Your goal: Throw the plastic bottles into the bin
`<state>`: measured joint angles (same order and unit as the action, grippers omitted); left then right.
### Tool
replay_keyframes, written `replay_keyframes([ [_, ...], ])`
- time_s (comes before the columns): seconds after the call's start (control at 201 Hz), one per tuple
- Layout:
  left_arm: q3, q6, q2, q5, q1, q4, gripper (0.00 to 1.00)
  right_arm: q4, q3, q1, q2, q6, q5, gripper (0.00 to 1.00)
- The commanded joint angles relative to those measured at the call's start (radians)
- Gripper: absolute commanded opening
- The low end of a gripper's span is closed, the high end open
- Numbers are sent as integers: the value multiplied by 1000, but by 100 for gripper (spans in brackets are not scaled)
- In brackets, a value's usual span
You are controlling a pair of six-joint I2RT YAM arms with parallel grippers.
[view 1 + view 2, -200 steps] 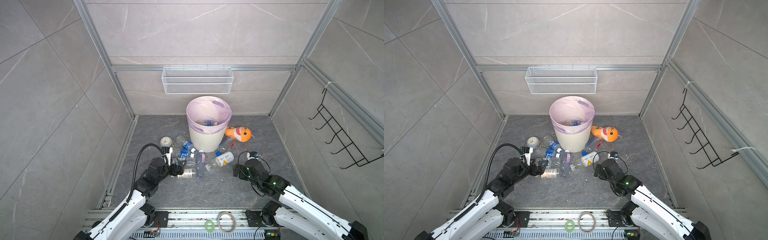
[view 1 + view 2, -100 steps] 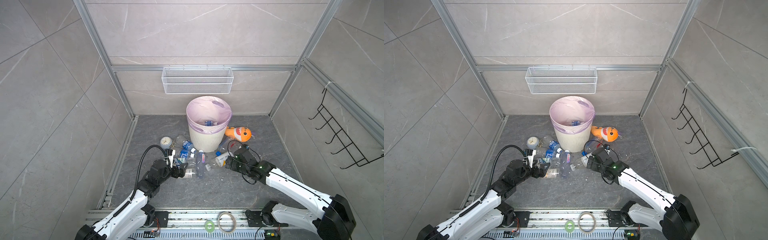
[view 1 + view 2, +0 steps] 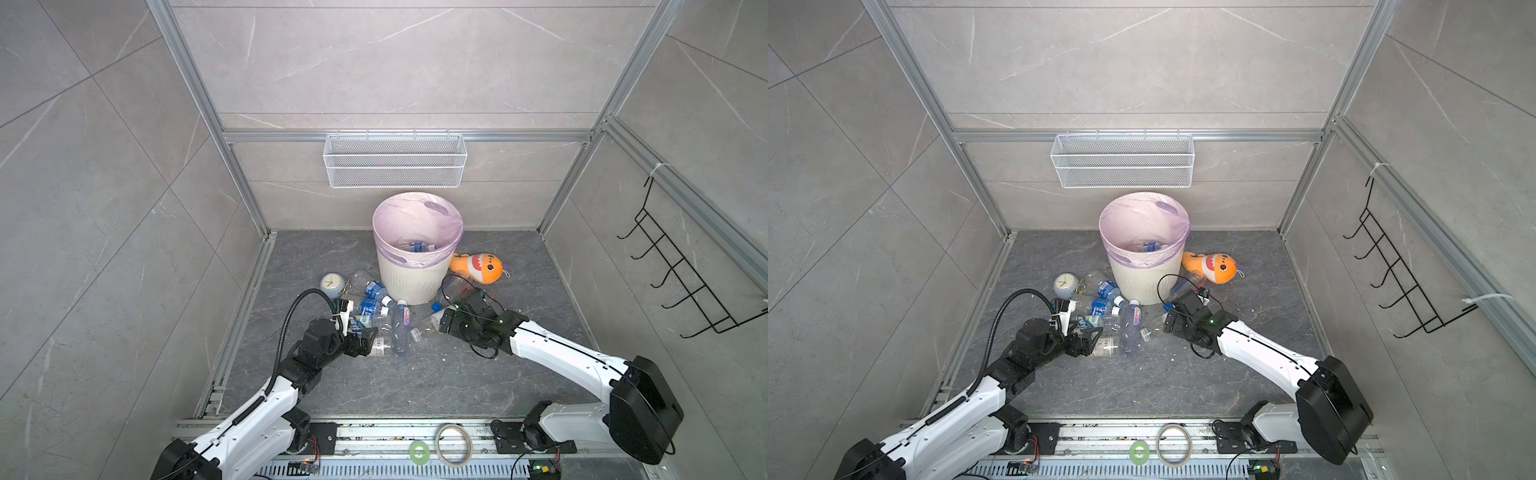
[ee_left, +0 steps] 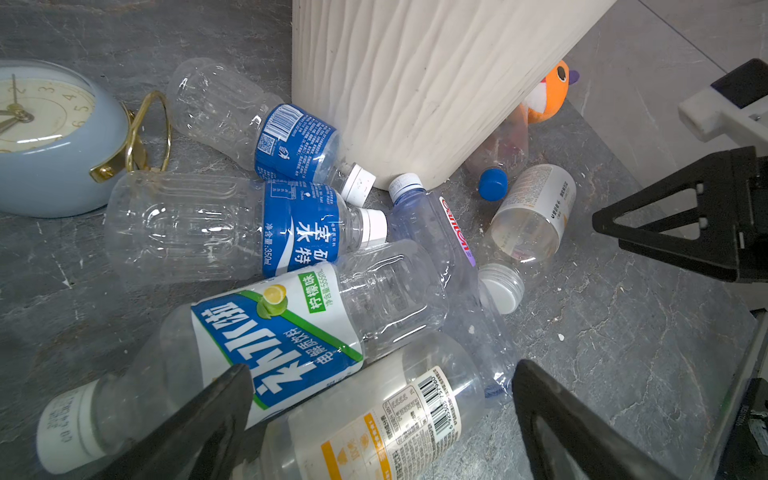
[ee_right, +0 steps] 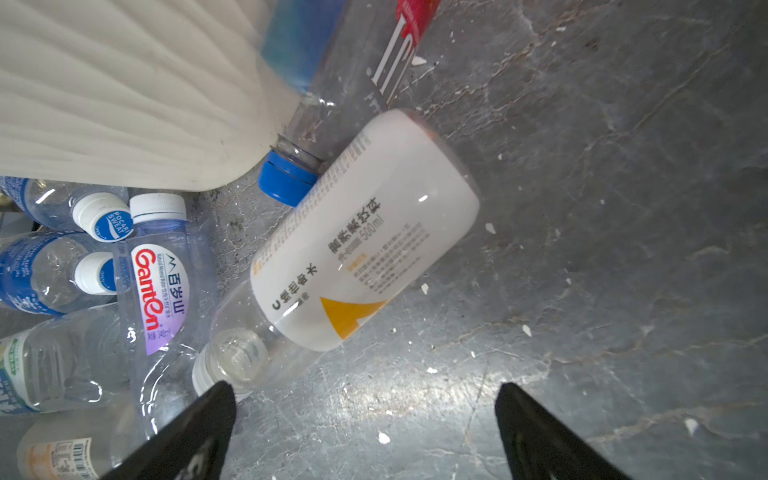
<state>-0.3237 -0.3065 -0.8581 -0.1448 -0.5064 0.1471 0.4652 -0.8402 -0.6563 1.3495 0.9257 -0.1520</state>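
Note:
Several plastic bottles (image 3: pixel 401 328) lie in a heap on the floor in front of the bin (image 3: pixel 417 274), cream and ribbed with a lilac liner; one bottle (image 3: pixel 417 247) lies inside it. My left gripper (image 4: pixel 380 374) is open and low over the heap. A clear bottle with an orange-and-white label (image 4: pixel 374 424) lies between its fingers, beside a green-and-blue labelled one (image 4: pixel 270 336). My right gripper (image 5: pixel 365 388) is open over bare floor, with a white-labelled bottle (image 5: pixel 365 232) just ahead, its cap next to one fingertip. In both top views the grippers (image 3: pixel 1094 336) (image 3: pixel 1169 322) flank the heap.
A pale-blue clock (image 3: pixel 332 283) sits left of the heap and an orange plush shark (image 3: pixel 478 268) right of the bin. A wire basket (image 3: pixel 395 160) hangs on the back wall and a black hook rack (image 3: pixel 681 266) on the right wall. Tape rolls (image 3: pixel 454 444) lie on the front rail.
My right arm has swung forward and left, bringing its gripper up to the bottles by the bin. The left gripper has barely shifted. Both stay open.

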Motion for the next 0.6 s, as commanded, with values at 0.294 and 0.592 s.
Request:
replay_keyframes([
  [0.294,-15,17,-23,-38,-6,59,99,-36,-90,-16,125,65,9,99],
  [0.592,-14,16,-27,-36,-6,60,99,-17,-150,-17,209,74,-5,99],
])
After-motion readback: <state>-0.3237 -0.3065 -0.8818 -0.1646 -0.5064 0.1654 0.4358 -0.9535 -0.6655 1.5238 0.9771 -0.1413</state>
